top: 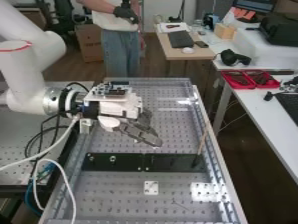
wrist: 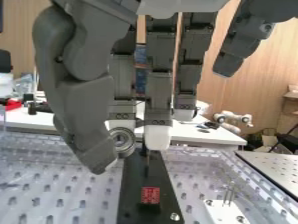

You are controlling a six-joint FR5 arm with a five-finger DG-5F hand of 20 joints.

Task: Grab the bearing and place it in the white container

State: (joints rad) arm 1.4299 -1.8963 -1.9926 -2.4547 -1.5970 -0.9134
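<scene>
"One bearing [wrist: 122, 143]: where is it?"

"Between the thumb [wrist: 83, 95] and the fingers [wrist: 157, 95], down by their tips. They are curled in and pinch it, its ringed face towards the wrist camera."

"And the hand [top: 138, 131] itself?"

"Above the perforated tabletop [top: 110, 195], slanting down, its tips near the black strip [top: 169, 161] but on the far side of it in the high view."

"What's on that strip?"

"A small round fitting [top: 112, 159] near its left end as the high view has it, and a thin rod [top: 202, 143] rising by its right end. The wrist view shows a red piece [wrist: 150, 195] on it too."

"Anything close by?"

"A little white plate [top: 151, 183], lying flat on the high camera's side of the strip, apart from it. Two red trays [top: 243, 87] sit on the white side table [top: 267, 111]."
</scene>
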